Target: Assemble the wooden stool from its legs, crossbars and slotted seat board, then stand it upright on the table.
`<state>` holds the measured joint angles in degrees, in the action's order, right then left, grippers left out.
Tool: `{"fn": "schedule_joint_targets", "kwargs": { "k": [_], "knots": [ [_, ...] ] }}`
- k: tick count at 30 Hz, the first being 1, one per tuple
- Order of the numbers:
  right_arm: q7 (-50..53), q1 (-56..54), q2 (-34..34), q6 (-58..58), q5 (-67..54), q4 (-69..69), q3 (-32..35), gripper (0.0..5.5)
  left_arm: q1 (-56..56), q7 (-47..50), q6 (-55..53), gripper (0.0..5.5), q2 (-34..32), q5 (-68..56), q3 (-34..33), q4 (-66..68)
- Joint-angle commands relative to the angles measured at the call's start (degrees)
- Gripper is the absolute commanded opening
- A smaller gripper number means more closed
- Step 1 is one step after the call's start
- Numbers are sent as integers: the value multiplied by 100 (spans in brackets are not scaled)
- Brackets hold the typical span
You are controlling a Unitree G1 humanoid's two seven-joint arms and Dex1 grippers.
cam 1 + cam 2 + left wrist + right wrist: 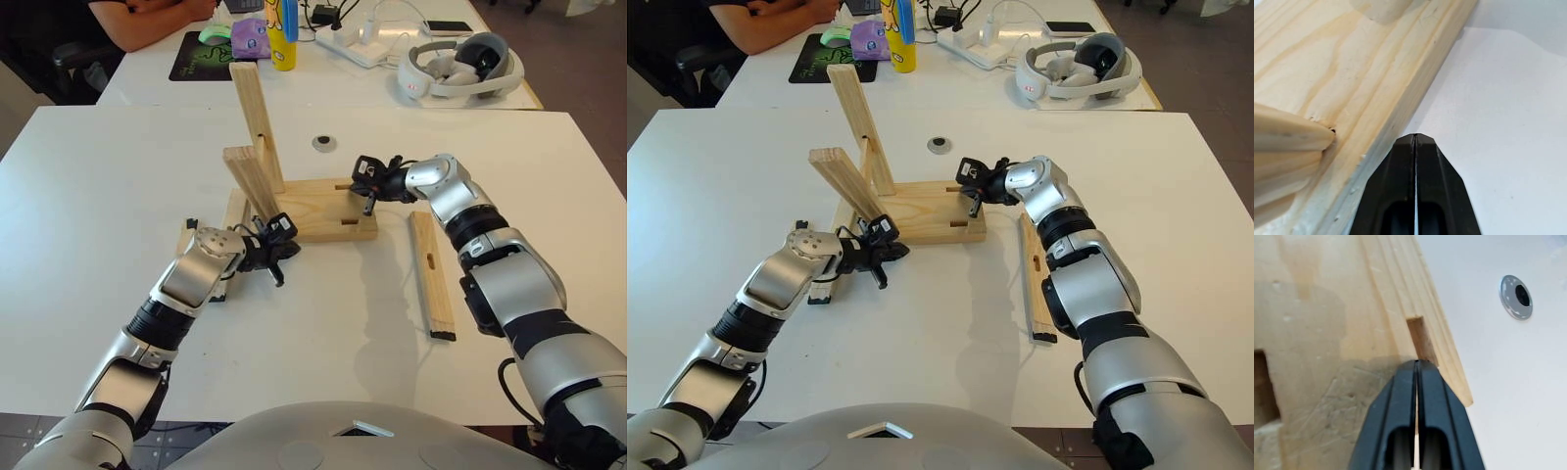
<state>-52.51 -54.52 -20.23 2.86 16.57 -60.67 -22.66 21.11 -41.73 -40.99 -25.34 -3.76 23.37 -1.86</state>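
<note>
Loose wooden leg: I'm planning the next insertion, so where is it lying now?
The loose leg lies flat on the table on the robot's right, just right of the seat board and alongside the right arm.

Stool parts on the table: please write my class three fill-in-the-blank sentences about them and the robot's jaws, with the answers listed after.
1. ___ legs stand up out of the seat board.
2. A loose wooden bar lies flat on the table beside the robot's ___ arm.
3. In both wrist views the jaws are ___.

Missing words: two; right; shut.
</note>
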Motion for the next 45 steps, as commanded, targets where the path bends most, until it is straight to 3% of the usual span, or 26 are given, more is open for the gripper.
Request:
{"fn": "schedule_joint_targets", "kwargs": {
  "k": [1, 12, 20, 24, 32, 40, 45],
  "knots": [
    [-1053, 1059, -242, -430, 179, 661, -466, 0, 6, 99, 19, 1, -85, 94, -141, 59],
    [-1714, 3063, -915, -2542, -464, 4814, -840, 0, 90, 307, 89, 1, 31, 152, -277, 234],
    [-1501, 2937, -1192, -3726, -867, 6377, -426, 0, 120, 254, 152, 1, 16, 215, -323, 344],
    [-1344, 2746, -1193, -4128, -1130, 6779, -118, 0, 105, 241, 171, 1, 3, 215, -361, 360],
    [-367, 2628, -1278, -4553, -1550, 6764, 1125, 0, 97, 177, 204, 1, -52, 250, -391, 369],
    [-17, 3058, -1358, -3908, -1086, 5798, 349, 0, 166, 147, 220, 1, -33, 259, -371, 417],
    [-106, 3124, -1105, -4134, -1360, 6098, 201, 0, 176, 87, 217, 1, -47, 269, -333, 392]
  ]
}}
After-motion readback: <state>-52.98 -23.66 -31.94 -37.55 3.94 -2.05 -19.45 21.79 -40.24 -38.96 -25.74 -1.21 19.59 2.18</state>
